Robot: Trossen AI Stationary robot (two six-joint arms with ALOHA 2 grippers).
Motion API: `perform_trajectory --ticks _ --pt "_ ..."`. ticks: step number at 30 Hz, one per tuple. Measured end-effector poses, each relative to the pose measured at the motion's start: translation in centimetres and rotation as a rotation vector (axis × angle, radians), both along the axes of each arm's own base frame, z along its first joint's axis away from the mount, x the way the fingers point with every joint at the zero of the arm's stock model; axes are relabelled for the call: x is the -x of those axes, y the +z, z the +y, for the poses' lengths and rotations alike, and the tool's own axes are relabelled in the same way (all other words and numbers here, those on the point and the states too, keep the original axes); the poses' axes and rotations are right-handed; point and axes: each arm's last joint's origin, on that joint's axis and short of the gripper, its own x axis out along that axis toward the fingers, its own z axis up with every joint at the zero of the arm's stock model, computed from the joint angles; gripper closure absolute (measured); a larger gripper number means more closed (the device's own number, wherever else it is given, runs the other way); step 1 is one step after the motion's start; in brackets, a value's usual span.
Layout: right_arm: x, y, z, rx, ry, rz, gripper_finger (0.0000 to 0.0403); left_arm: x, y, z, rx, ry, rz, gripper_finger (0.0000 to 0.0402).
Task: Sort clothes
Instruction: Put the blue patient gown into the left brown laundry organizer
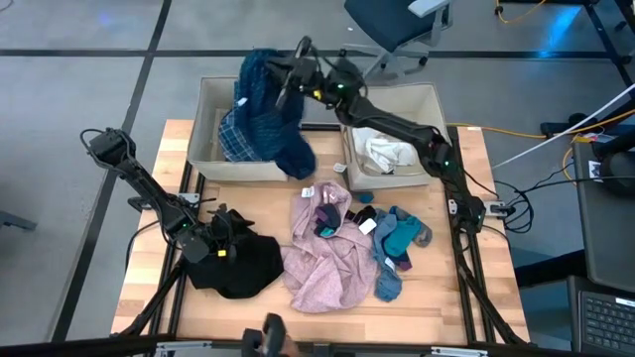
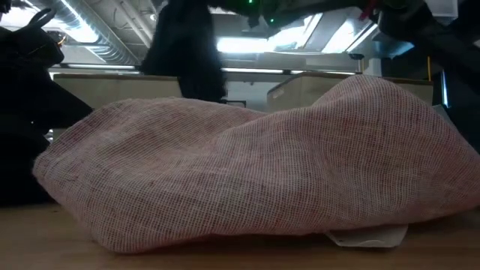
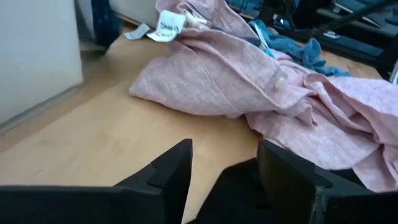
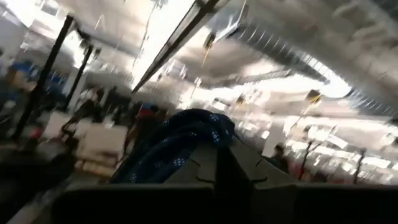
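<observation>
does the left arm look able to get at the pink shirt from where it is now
Probably yes. The left tool sits open over the black garment, and the pink shirt lies right beside it on the table with nothing between them.

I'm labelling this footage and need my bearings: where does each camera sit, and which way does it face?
High: overhead, looking straight down on the table; both arms, bins, clothes show.
Low: at tabletop height, looking across; the pink garment fills it, arms dark above.
Left wrist: low over the table, facing the pink garment; left gripper open above the black garment.
Right wrist: tilted up at the ceiling; right gripper shut on the navy dotted piece.
High, low and left wrist share the pink garment.
</observation>
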Motion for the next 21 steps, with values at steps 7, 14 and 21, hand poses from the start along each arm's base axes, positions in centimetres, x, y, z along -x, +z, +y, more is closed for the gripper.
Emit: perform_trajectory --ticks 7,14,21 --pt "-2.9 -5.5 -0.1 -0.094 0.073 0.273 0.0391 0.0 0.0 0.0 -0.002 0.009 -0.005 0.0229" --pt "-4.2 -9.9 -0.4 -0.193 0.076 0.503 0.0391 0.0 0.0 0.0 -0.003 0.009 -0.004 0.0229" --pt "-4.5 -11.6 -0.6 -0.239 0.052 0.592 0.0391 0.0 0.0 0.0 -0.008 0.008 0.0 0.0229"
